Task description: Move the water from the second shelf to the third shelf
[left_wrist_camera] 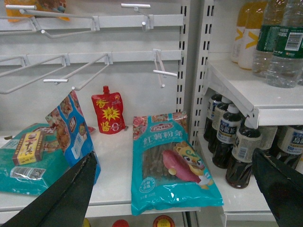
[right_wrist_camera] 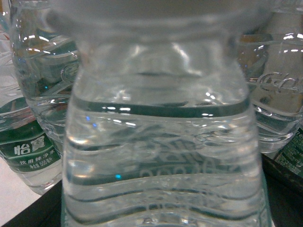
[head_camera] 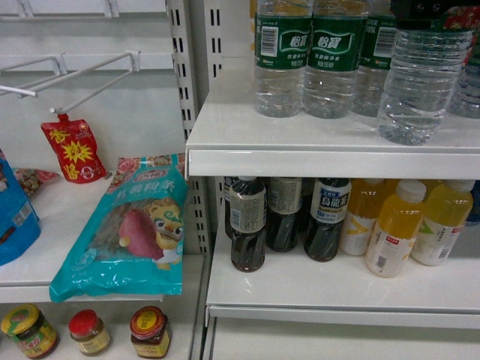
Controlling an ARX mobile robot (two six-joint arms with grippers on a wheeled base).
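The water (head_camera: pixel 420 82) is a clear ribbed bottle at the front right of the upper shelf (head_camera: pixel 300 154). Its base is just over the shelf's front part; I cannot tell if it touches. My right gripper (head_camera: pixel 431 15) is shut on its upper part at the frame's top edge. The right wrist view is filled by the same water (right_wrist_camera: pixel 161 142), with dark fingers (right_wrist_camera: pixel 284 194) at the lower corners. Other green-labelled water bottles (head_camera: pixel 307 56) stand in a row behind it. My left gripper (left_wrist_camera: pixel 175 158) hangs open over the left bay, holding nothing.
Dark drink bottles (head_camera: pixel 247 225) and yellow juice bottles (head_camera: pixel 394 232) stand on the shelf below. In the left bay lie a teal snack bag (head_camera: pixel 127 232), a red pouch (head_camera: pixel 73 150) and a blue bag (head_camera: pixel 15 217). White hooks (head_camera: pixel 90 71) jut out above; jars (head_camera: pixel 150 334) sit lowest.
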